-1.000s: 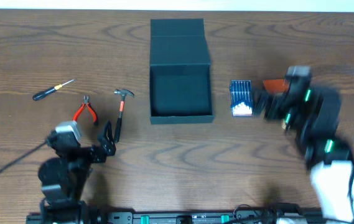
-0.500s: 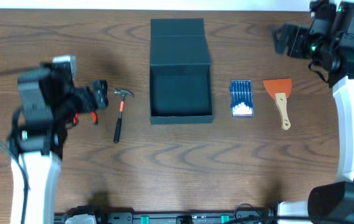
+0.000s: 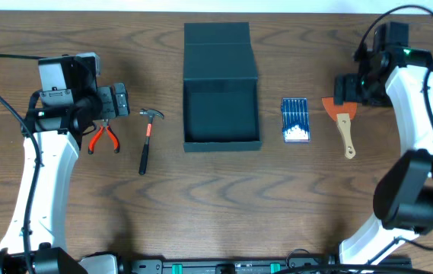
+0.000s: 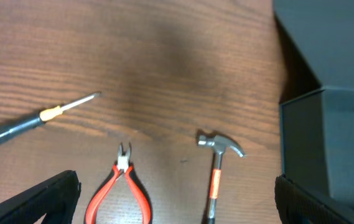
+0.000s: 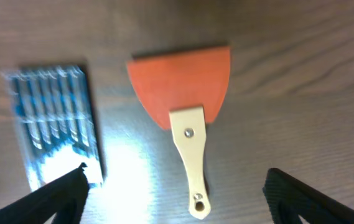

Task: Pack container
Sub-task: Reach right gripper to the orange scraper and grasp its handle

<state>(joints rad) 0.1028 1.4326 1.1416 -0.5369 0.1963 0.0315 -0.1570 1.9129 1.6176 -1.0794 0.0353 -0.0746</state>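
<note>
hovering over the tools on the left side of the table, the left gripper has its jaws spread wide and nothing between them. its wrist view shows both fingers at the bottom corners, with the pliers and hammer lying on the wood in between, apart from each other. the screwdriver sits further left, tip pointing toward the container; in the overhead view the arm hides it.

the container sits mid-table toward the far edge, flap lid folded back flat behind it, cavity open. contents can't be made out, the inside is too dark. hammer is just to its left, head toward the far side.

right of the container: a blue pack, then the scraper, orange blade toward the far edge, pale handle toward the near edge. the two lie near each other but not touching.

the right gripper is above the scraper's blade end. its jaws are released, fingers wide on either side of the handle, no contact visible, nothing held.
</note>
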